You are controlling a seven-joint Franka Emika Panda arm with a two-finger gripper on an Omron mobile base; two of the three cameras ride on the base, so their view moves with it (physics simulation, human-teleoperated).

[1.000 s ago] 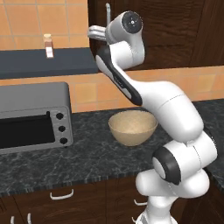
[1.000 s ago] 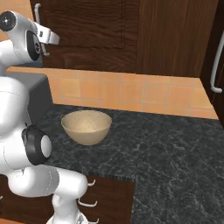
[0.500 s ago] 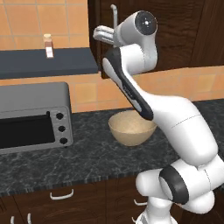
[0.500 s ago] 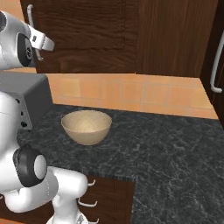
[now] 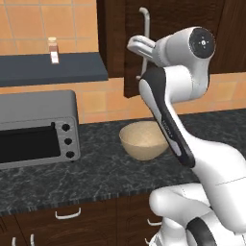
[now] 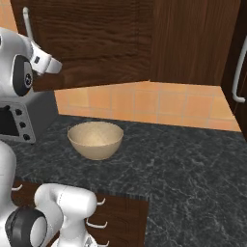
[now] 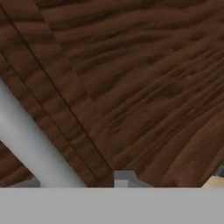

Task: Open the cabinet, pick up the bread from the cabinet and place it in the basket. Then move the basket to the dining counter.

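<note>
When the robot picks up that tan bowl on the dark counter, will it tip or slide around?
The basket looks like a rigid round bowl sitting upright on a narrow base, so a push near its wide rim could probably tip or spin it. It appears empty, so likely light. The speckled counter looks smooth, so it may slide easily.

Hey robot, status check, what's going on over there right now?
Gripper up at cabinet handle, grip state unclear. Cabinet door partly open, bread unseen. Basket waiting on counter.

Dark brown wood grain of the cabinet (image 7: 131, 87) door spread across the frame. Its silver bar handle (image 7: 26, 144) slanted through the lower left.
</note>
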